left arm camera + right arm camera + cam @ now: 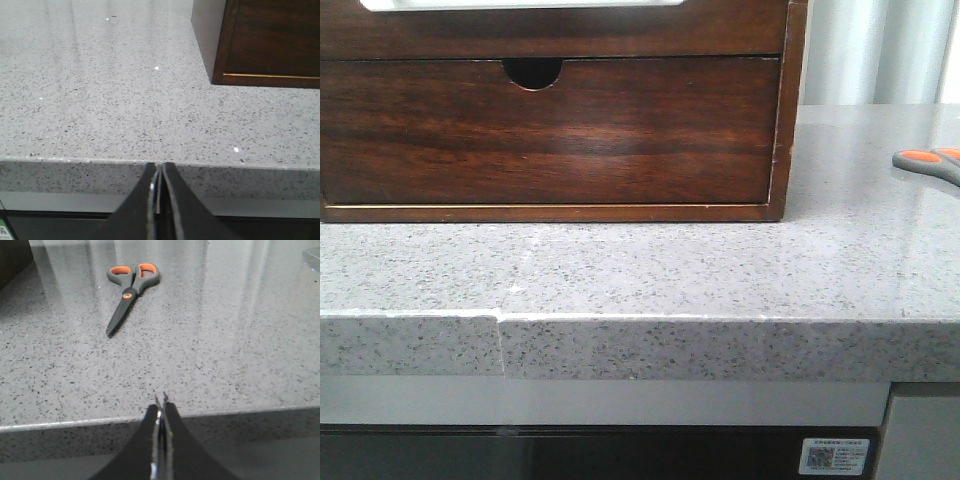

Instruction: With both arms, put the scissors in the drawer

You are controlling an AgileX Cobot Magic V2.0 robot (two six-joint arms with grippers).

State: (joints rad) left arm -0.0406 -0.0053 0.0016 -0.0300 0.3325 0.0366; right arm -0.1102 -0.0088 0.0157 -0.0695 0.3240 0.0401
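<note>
The scissors, grey with orange-lined loops, lie closed on the speckled counter, far from my right gripper, which is shut and empty at the counter's front edge. In the front view only their handles show at the right edge. The dark brown drawer is closed in its wooden cabinet, its half-round notch at the top. My left gripper is shut and empty at the counter's front edge; the cabinet's corner stands beyond it. Neither gripper shows in the front view.
The grey speckled counter has a seam in its front edge. The wooden cabinet fills the back left. A clear object's corner shows far off in the right wrist view.
</note>
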